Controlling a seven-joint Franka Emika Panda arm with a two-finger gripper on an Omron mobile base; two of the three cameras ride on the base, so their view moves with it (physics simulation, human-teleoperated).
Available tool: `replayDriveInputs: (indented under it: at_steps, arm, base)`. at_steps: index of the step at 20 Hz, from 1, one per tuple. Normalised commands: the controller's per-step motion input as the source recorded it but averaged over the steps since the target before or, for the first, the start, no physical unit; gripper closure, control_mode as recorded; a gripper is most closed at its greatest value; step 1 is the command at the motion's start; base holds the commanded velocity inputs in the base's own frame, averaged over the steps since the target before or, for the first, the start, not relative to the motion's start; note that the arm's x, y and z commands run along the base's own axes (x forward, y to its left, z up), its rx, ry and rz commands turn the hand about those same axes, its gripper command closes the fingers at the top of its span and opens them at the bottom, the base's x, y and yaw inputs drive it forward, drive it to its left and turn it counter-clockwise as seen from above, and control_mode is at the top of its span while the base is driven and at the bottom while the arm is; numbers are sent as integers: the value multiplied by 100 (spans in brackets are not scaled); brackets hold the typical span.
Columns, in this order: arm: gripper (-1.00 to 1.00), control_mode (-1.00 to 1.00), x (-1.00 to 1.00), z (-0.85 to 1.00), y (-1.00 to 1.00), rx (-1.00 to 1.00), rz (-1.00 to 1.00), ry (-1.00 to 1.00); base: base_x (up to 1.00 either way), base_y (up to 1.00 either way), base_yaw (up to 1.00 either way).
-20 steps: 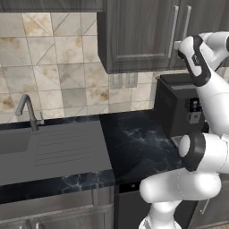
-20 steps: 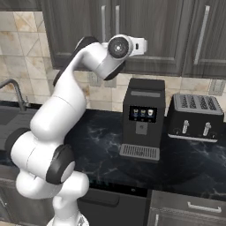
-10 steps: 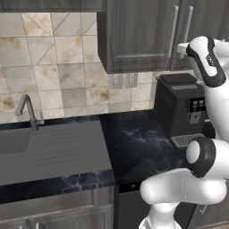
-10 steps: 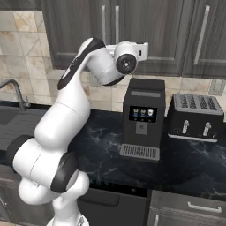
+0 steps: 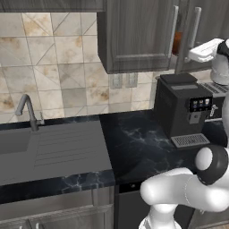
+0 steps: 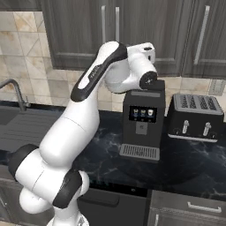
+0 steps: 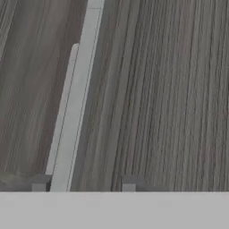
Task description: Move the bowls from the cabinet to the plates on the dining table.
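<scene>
Two jaws stand parted just beside the cabinet (image 7: 156,89) handle (image 7: 74,107).

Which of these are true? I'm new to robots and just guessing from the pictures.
1. The claw has its two tips on either side of a silver handle on the cabinet. True.
2. The toaster stands left of the coffee machine. False: in the right base view it stands to the machine's right.
3. A curved tap rises behind the sink. True.
4. A red bowl sits on the counter next to the sink. False: something reddish shows up high, in the gap at the cabinet door.
</scene>
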Motion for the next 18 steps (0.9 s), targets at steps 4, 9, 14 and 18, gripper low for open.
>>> replayDriveInputs:
  at_steps: [4,9,14,18]
  arm:
    - [100,-100,-61,34,-84,0,11,-22]
    - [100,-100,-59,32,-84,0,11,-22]
    - [100,-100,-59,32,-93,0,10,-23]
    - [100,-100,-56,28,-100,0,10,-24]
  base:
    - [0,0,0]
    - [0,0,0]
    - [0,0,0]
    - [0,0,0]
